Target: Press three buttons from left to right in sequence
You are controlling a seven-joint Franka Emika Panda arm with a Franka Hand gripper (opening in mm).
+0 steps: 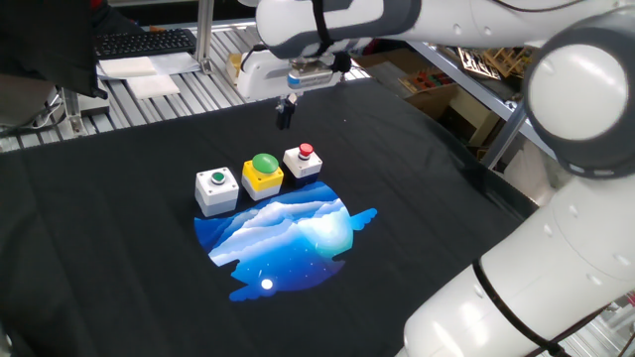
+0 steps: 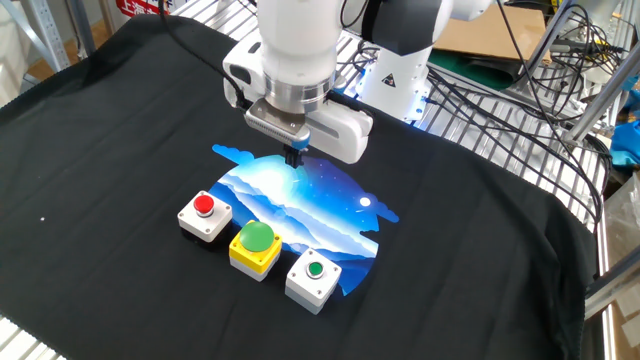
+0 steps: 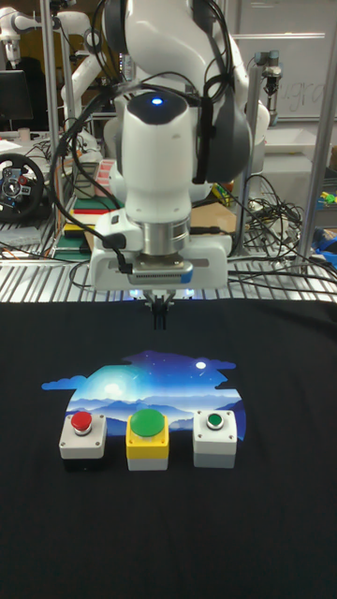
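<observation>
While the gripper [image 1: 285,115] hangs in the air above the black cloth [image 1: 119,268], high over the blue landscape print [image 1: 283,238] near the three boxes, no button looks pressed, so I judge the task to be at its very start: the approach to the first button. Its fingers [image 3: 158,318] appear clenched together, with no gap visible between the tips in the tall fixed view, which suits poking. All three boxes stand in a row along one edge of the blue print on the bench: the grey-white box with small green button [image 1: 216,189] at one end, the yellow box with big green dome [image 1: 262,173] in the middle just beside it, and the white box with red button [image 1: 303,161] at the other end. Which end counts as left depends on the viewpoint; in one fixed view it is the grey-white box. The next move calls for travelling to the boxes, centring over the chosen end button, then descending straight down.
</observation>
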